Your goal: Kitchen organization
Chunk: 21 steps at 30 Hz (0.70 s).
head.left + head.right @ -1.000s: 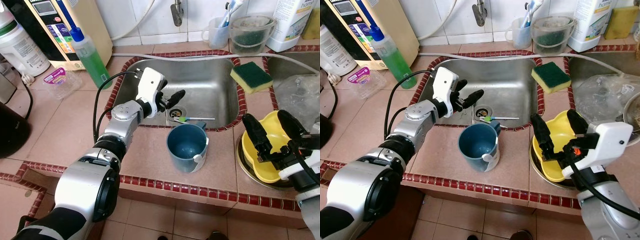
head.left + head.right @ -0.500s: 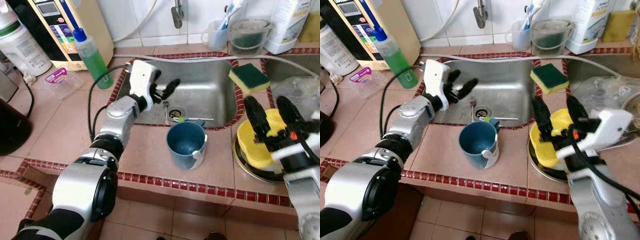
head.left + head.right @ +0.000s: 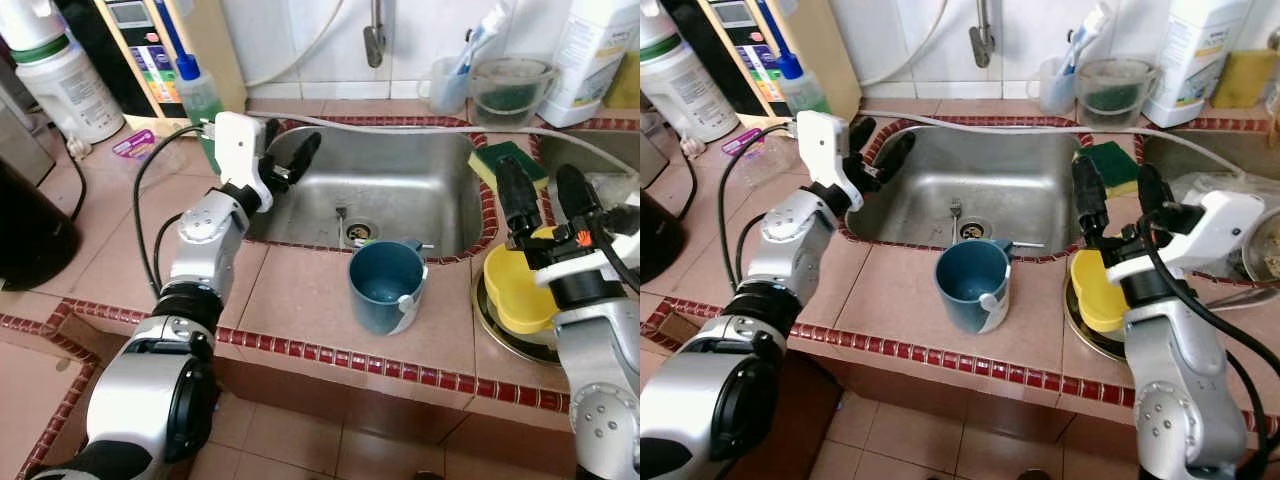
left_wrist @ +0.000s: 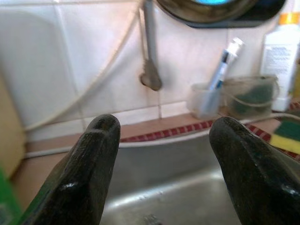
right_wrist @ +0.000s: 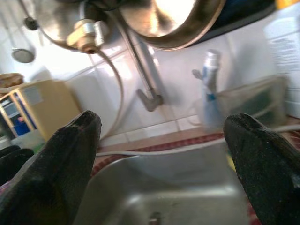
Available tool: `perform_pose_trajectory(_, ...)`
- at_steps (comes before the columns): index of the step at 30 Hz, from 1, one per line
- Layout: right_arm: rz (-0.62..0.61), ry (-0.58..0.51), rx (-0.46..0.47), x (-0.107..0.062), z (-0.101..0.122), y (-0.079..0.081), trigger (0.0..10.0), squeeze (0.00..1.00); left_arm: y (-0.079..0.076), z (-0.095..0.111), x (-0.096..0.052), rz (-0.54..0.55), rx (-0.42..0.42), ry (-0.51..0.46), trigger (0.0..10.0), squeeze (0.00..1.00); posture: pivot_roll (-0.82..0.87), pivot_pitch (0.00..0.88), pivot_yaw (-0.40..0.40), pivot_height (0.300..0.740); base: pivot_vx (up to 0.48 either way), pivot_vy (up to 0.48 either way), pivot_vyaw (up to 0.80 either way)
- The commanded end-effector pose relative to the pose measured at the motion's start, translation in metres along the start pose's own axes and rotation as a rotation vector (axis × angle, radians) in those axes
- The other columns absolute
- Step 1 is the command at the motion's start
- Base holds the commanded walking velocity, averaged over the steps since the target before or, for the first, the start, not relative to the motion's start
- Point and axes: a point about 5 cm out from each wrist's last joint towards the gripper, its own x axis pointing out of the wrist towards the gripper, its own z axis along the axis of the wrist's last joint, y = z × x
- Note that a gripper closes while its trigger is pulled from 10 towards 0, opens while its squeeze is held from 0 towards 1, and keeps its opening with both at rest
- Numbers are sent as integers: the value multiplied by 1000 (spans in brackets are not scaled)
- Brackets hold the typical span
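A blue cup (image 3: 387,287) stands upright on the tiled counter in front of the steel sink (image 3: 420,180). To its right, a yellow bowl (image 3: 515,292) rests in a metal dish. My right gripper (image 3: 538,175) is open just above the bowl, fingers pointing up and back, holding nothing. My left gripper (image 3: 292,160) is open over the sink's left rim, also with nothing in it. In the left wrist view its fingers (image 4: 93,164) frame the tap and the back wall. A fork (image 3: 342,214) lies by the drain. A green and yellow sponge (image 3: 1112,166) sits on the sink's right rim.
A green soap bottle (image 3: 197,92) stands just behind the left gripper. A toothbrush cup (image 3: 447,82) and a clear jug (image 3: 507,90) line the back ledge. A hose (image 3: 400,126) runs along the sink's back rim. A dark appliance (image 3: 30,235) is at the far left.
The left gripper drew back from over the drain to the sink's left rim. The right gripper rose from around the yellow bowl to above it. The camera also shifted.
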Motion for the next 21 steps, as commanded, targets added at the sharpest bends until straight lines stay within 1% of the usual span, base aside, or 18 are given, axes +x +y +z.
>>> perform_pose_trajectory(1, 13, -8, 6, 3, -1, 3, 10000, 0, 11, 5, -6, 31, 22, -10, 10000, 0, -201, 94, 138, 740, 0, 0, 0)
perform_pose_trajectory(2, 17, -15, 11, 6, -2, 3, 10000, 0, 14, 8, -9, 44, 11, -24, 10000, 0, -196, 95, 133, 740, 0, 0, 0)
perform_pose_trajectory(6, 23, -22, 0, 10, -1, 2, 10000, 0, 18, 13, -15, 67, 20, -41, 10000, 0, -184, 90, 124, 740, 0, 0, 0)
perform_pose_trajectory(9, 5, -34, -35, 15, -1, 0, 10000, 0, 18, 15, -24, 87, 45, -58, 10000, 0, -166, 89, 115, 740, 0, 0, 0)
perform_pose_trajectory(10, 5, -34, -35, 15, -1, 0, 10000, 0, 18, 15, -24, 87, 45, -58, 10000, 0, -166, 89, 115, 740, 0, 0, 0)
perform_pose_trajectory(12, -27, -35, -81, 17, -5, -1, 10000, 0, 19, 12, -32, 149, 66, -44, 10000, 0, -156, 88, 106, 740, 0, 0, 0)
perform_pose_trajectory(13, -27, -35, -81, 17, -5, -1, 10000, 0, 19, 12, -32, 149, 66, -44, 10000, 0, -156, 88, 106, 740, 0, 0, 0)
perform_pose_trajectory(14, -40, -35, -105, 18, -6, -2, 10000, 0, 19, 11, -35, 160, 61, -44, 10000, 0, -150, 85, 100, 740, 0, 0, 0)
perform_pose_trajectory(15, -65, -40, -135, 20, -7, -2, 10000, 0, 16, 12, -41, 176, 55, -44, 10000, 0, -143, 85, 96, 740, 0, 0, 0)
perform_pose_trajectory(17, -97, -51, -159, 22, -8, -3, 10000, 0, 14, 14, -48, 193, 58, -55, 10000, 0, -142, 85, 96, 740, 0, 0, 0)
perform_pose_trajectory(20, -127, -58, -198, 24, -8, -4, 10000, 0, 11, 15, -52, 188, 94, -50, 10000, 0, -137, 82, 91, 740, 0, 0, 0)
perform_pose_trajectory(21, -134, -60, -204, 24, -9, -4, 10000, 0, 10, 16, -54, 192, 87, -53, 10000, 0, -137, 82, 91, 740, 0, 0, 0)
